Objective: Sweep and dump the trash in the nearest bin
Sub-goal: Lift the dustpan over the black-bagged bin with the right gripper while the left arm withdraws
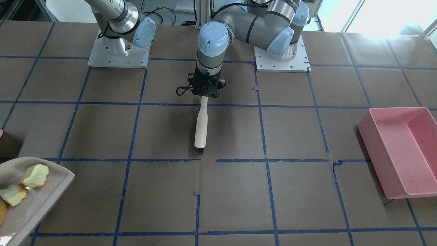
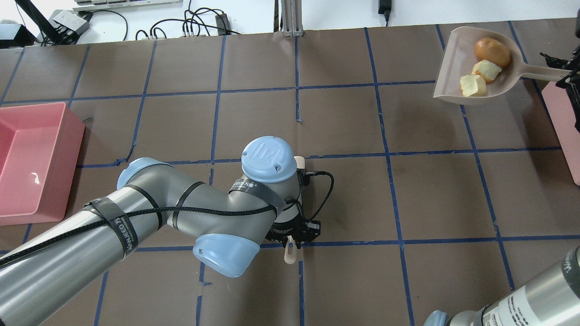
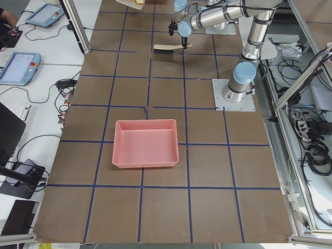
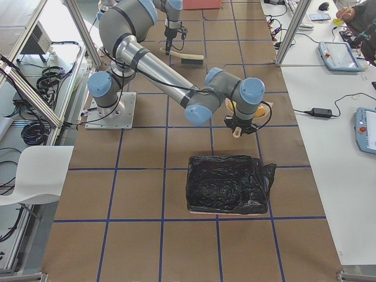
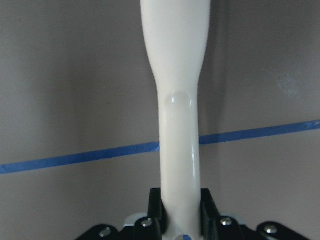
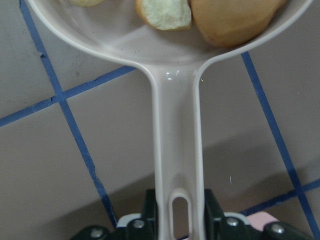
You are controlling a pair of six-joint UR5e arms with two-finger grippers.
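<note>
My right gripper is shut on the handle of a beige dustpan and holds it above the table at the far right. In the pan lie the trash: a brown potato-like lump and two pale yellow-green chunks. The pan and the chunks also show in the front-facing view. My left gripper is shut on the cream handle of a brush at mid-table, bristles down above the paper. A bin lined with a black bag stands just beside the pan.
An empty pink bin stands at the table's left end; it also shows in the front-facing view. The pink edge of the right-hand bin shows under my right gripper. Brown paper with blue tape lines covers the table.
</note>
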